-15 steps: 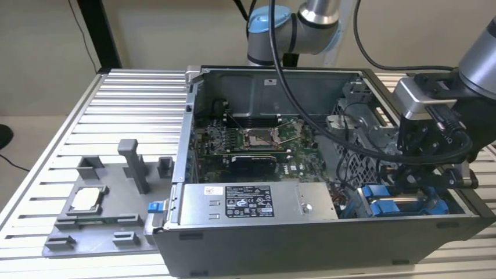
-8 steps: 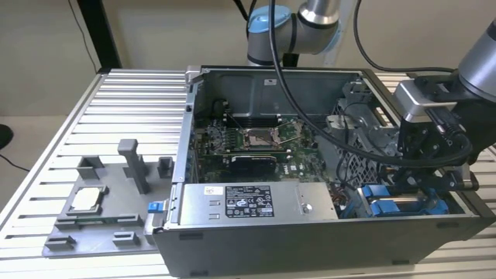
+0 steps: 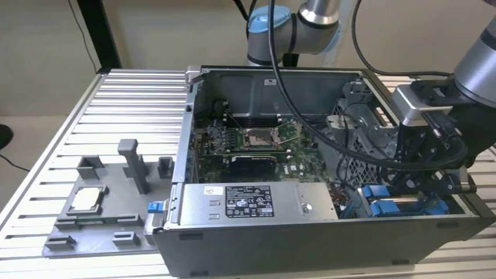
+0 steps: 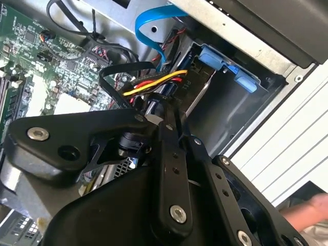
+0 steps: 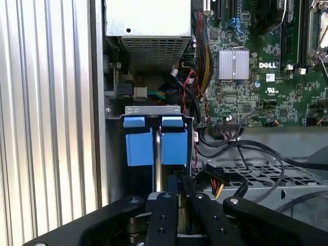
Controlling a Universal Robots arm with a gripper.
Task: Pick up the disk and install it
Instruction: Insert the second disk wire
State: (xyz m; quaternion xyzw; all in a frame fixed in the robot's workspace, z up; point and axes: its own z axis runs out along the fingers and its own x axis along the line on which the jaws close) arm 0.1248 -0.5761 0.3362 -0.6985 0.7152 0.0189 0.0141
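The disk (image 5: pixel 174 146), silver with a blue bracket, stands on edge in the drive bay at the front corner of the computer case (image 3: pixel 310 238), on the exterior view's right. The space beside it is empty. In the exterior view the disk (image 3: pixel 377 192) lies just beside my gripper (image 3: pixel 414 189). In both wrist views my gripper (image 5: pixel 180 184) has its fingers drawn together, tips against the end of the disk (image 4: pixel 202 84). Whether they pinch any part of it is hidden.
Power and data cables (image 4: pixel 154 82) run close beside the fingers. A large silver box (image 3: pixel 248 200) fills the case front and the motherboard (image 3: pixel 248 139) lies behind it. A grey fixture (image 3: pixel 101 215) holding a small chip is on the table. A hand (image 4: pixel 312 210) shows at one edge.
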